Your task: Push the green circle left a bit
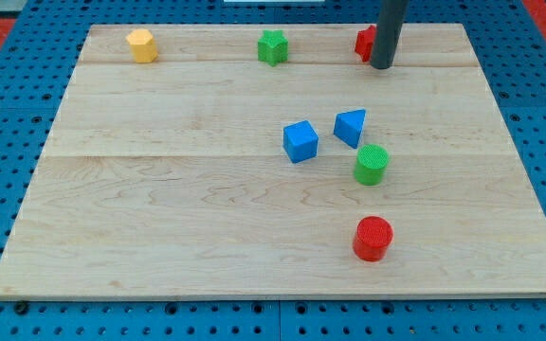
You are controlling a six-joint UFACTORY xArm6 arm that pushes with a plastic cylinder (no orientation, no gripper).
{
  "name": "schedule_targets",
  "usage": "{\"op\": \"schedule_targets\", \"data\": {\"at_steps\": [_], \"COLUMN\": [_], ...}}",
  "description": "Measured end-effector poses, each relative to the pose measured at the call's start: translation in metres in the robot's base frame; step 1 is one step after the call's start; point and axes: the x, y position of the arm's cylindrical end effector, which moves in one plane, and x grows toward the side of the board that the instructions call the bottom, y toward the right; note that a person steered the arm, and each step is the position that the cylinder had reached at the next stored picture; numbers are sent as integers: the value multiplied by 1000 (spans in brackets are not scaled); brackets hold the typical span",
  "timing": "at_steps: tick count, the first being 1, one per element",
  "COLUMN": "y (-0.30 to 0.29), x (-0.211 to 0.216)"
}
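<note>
The green circle stands right of the board's middle, just below and right of a blue triangle. A blue cube lies to its left. My tip rests near the view's top, well above the green circle and apart from it. It stands right beside a red block that the rod partly hides, so its shape cannot be made out.
A red circle sits below the green circle. A green star and a yellow block lie along the top edge. The wooden board lies on a blue pegboard.
</note>
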Motion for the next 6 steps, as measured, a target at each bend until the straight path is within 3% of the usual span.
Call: {"op": "schedule_targets", "data": {"at_steps": [2, 5, 6], "y": [13, 48, 47], "x": [3, 174, 206]}}
